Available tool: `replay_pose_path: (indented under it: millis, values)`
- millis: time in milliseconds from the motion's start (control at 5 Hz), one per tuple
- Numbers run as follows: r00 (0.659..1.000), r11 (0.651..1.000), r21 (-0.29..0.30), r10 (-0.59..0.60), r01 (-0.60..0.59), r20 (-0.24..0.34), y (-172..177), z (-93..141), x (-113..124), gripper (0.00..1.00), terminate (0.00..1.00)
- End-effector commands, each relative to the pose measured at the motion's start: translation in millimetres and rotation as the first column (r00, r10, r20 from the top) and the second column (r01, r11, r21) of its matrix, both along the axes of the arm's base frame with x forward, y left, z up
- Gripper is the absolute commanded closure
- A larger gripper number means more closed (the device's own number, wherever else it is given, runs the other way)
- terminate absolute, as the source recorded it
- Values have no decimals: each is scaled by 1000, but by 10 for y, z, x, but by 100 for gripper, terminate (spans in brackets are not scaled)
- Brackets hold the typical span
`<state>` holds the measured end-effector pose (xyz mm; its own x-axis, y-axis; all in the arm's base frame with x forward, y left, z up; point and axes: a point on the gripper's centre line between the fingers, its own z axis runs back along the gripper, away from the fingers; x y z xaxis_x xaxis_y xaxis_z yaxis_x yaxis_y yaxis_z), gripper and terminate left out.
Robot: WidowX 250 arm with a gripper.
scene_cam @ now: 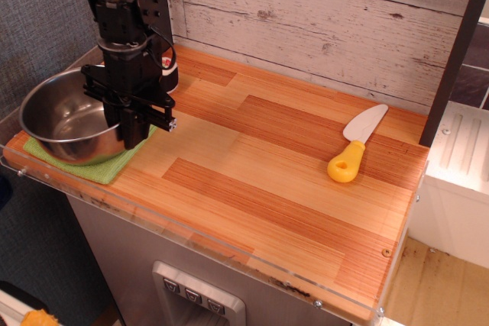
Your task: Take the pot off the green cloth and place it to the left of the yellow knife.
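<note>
The pot [65, 116], a shiny steel bowl, is on the green cloth [93, 170] at the table's left end. My black gripper [130, 133] comes down from above over the pot's right rim. Its fingers are drawn together on that rim, one inside the bowl and one outside. The pot still seems to rest on the cloth, pushed slightly left. The yellow knife [353, 150] lies far to the right on the wooden top, handle toward the front and pale blade pointing to the back right.
The wooden tabletop [252, 188] has a transparent strip along its front edge [191, 246]. A whitewashed plank wall [321, 20] runs behind it. A white unit [458, 181] stands beyond the right edge, next to a dark post [454, 51].
</note>
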<state>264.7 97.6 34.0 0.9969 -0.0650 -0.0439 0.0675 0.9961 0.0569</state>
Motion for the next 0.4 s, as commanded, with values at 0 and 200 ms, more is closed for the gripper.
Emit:
replay_pose_path:
  millis: [0,200]
  values:
    - [989,998,56,14,-22,145,74,756,-89,100,0]
    - [984,1000,21,1,-5,176,-23,1253,-83,100,0]
